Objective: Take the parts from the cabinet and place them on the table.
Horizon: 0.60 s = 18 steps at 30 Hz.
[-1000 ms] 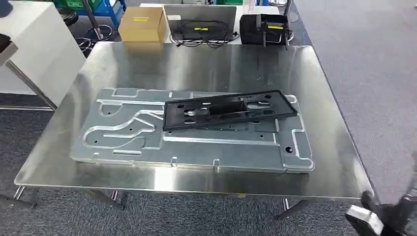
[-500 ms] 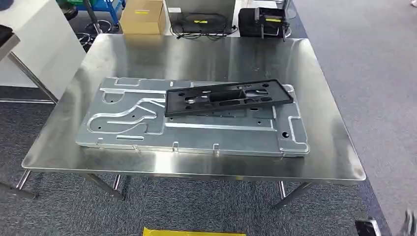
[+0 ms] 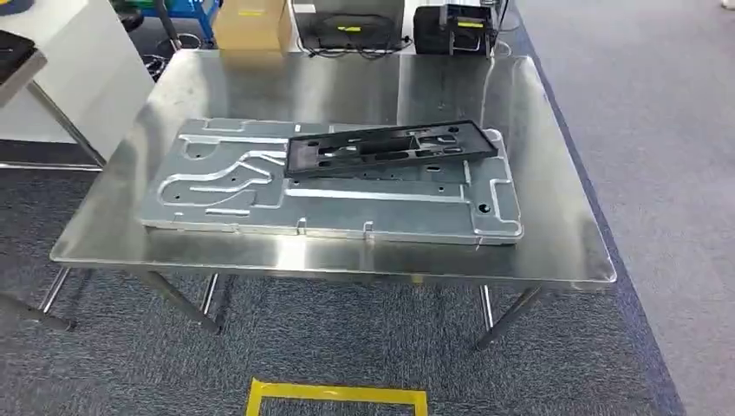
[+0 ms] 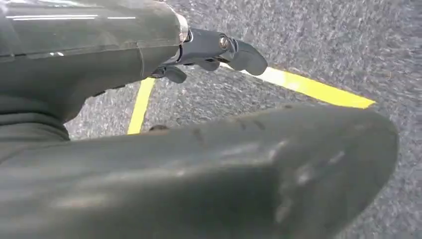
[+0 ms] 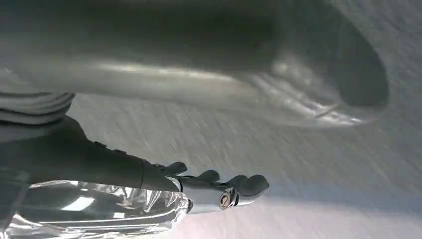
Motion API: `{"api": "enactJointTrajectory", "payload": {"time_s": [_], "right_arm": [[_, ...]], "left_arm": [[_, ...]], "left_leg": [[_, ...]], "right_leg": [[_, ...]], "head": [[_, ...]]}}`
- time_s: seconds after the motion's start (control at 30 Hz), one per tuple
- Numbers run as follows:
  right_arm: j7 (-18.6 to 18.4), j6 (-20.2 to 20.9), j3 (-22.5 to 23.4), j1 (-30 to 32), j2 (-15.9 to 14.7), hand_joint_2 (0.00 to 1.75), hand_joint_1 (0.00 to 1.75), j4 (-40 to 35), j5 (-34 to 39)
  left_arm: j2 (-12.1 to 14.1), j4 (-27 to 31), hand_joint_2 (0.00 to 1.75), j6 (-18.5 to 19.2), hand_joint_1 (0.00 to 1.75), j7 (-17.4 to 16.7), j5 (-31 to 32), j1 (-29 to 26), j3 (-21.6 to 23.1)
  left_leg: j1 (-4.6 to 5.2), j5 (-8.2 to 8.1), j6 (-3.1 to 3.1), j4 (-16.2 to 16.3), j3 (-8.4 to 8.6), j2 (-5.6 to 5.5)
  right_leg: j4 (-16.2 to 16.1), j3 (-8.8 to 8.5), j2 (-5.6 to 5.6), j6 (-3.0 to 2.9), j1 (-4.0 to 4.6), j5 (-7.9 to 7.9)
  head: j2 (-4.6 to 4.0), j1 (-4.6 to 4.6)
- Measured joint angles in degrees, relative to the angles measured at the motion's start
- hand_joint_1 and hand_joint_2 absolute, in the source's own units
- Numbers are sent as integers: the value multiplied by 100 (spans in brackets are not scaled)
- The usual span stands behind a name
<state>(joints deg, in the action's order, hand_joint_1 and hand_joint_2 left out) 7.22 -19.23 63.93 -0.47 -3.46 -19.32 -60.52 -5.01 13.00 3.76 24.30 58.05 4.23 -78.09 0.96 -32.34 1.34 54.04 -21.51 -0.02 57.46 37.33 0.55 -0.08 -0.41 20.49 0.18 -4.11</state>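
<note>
- I am looking down from the head view at the table (image 3: pixel 555 260); two parts are lying on it: a big grey plate (image 3: pixel 347 204) and a black frame (image 3: pixel 390 147) resting on the plate's far half.
- I am judging the placing as done for these two parts. The cabinet is out of my views, so I cannot tell whether more parts are waiting there.
- The plate is sitting near the table's middle, its long axis running from 9 to 3 o'clock, near edge roughly parallel to the table's front edge.
- The frame is also lying lengthwise across, but skewed: its right end is pointing toward about 2 o'clock and its left end toward about 8. It is overlapping the plate from centre to right, touching it.
- My left hand (image 4: pixel 214 52) is hanging over carpet with a yellow floor line (image 4: pixel 298 85) beneath; its fingers are open and nearly straight and I am seeing nothing held in them.
- My right hand (image 5: pixel 219 186) is likewise hanging over blurred grey floor, fingers loosely bent and holding nothing; how far they are closed I cannot tell for sure.
- A yellow floor marking (image 3: pixel 336 397) is lying at 6 o'clock of the table; a cardboard box (image 3: pixel 253 24) is sitting beyond it at 11 o'clock.
- If more parts remain, I am expecting to turn away and walk to the cabinet next.
</note>
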Motion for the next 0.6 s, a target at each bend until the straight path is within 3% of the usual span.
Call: {"api": "enactJointTrajectory", "payload": {"time_s": [0.03,0.07,0.1,0.13,0.2,0.23,0.27,0.3,0.33,0.37,0.4,0.43,0.47,0.53,0.57,0.6], "right_arm": [[-207,258,44,-33,38,0,0,77,0],[-398,546,85,-46,75,0,0,153,11],[-541,831,118,-57,136,0,0,232,18],[-674,1104,147,-72,171,0,0,293,15],[-786,1624,171,-90,269,0,0,400,-24],[-788,1775,175,-105,313,0,0,437,-56],[-779,1899,177,-116,355,0,0,468,-88],[-748,2005,175,-128,378,0,0,492,-122],[-700,2071,175,-136,394,0,0,505,-140],[-665,2128,175,-141,407,0,0,514,-160],[-644,2148,175,-158,416,0,0,520,-173],[-631,2163,175,-181,431,0,0,527,-175],[-615,2170,177,-193,437,0,0,534,-175],[-606,2180,180,-200,448,0,0,553,-175],[-606,2183,184,-181,461,0,0,564,-177],[-600,2202,186,-189,466,0,0,573,-186]], "left_arm": [[0,0,0,0,0,4,18,-2,0],[-11,-2,0,4,0,11,54,-5,0],[-13,-4,0,11,0,20,81,10,2],[-11,-2,0,20,0,35,103,15,4],[-13,-4,0,35,0,44,144,2,9],[-13,-4,0,46,0,46,175,5,13],[-13,-4,0,46,0,48,181,10,13],[-15,-4,0,46,0,48,184,14,15],[-15,-4,0,48,0,50,190,17,20],[-20,-4,0,48,0,50,199,15,20],[-22,-4,0,48,0,50,199,27,22],[-22,-6,0,48,0,53,199,25,24],[-26,-7,0,48,0,55,199,24,24],[-26,-7,0,48,0,57,199,32,24],[-26,-7,0,48,0,57,199,8,24],[-24,-7,0,48,0,57,199,9,24]], "left_leg": [[0,49,19,-4,-38,5],[-67,185,66,-85,-89,26],[-60,266,109,-77,-172,68],[-61,340,159,-66,-274,68],[-55,496,151,-38,-490,75],[-56,569,142,-6,-613,88],[-62,634,125,43,-723,96],[-67,698,103,112,-880,99],[-79,745,82,184,-1022,101],[-94,784,50,272,-1169,101],[-93,816,16,368,-1262,98],[-76,838,-15,445,-1350,87],[-78,885,-62,468,-1385,97],[-99,1030,-127,431,-1417,97],[-91,1078,-178,425,-1461,90],[-125,924,-208,491,-1512,67]], "right_leg": [[-27,10,-3,24,-4,-81],[-35,34,-23,61,28,-96],[73,87,-48,83,6,181],[340,157,-56,93,-8,610],[1189,263,-55,139,-37,1355],[1573,296,-54,163,-46,1447],[1822,274,-53,188,-67,1320],[1866,163,-52,207,-93,1027],[1712,-35,-51,218,-112,753],[1333,-370,-50,229,-129,611],[785,-796,-53,233,-143,742],[183,-1186,-54,227,-103,1047],[-165,-1344,-65,139,-84,1251],[-107,-1242,-61,66,-47,1168],[-127,-1180,-53,6,-86,1085],[-130,-1104,-12,-42,-88,1007]], "head": [[0,0],[0,0],[0,2],[0,2],[0,2],[0,2],[0,2],[0,2],[0,2],[0,2],[0,2],[0,2],[0,2],[0,0],[0,4],[0,0]]}}
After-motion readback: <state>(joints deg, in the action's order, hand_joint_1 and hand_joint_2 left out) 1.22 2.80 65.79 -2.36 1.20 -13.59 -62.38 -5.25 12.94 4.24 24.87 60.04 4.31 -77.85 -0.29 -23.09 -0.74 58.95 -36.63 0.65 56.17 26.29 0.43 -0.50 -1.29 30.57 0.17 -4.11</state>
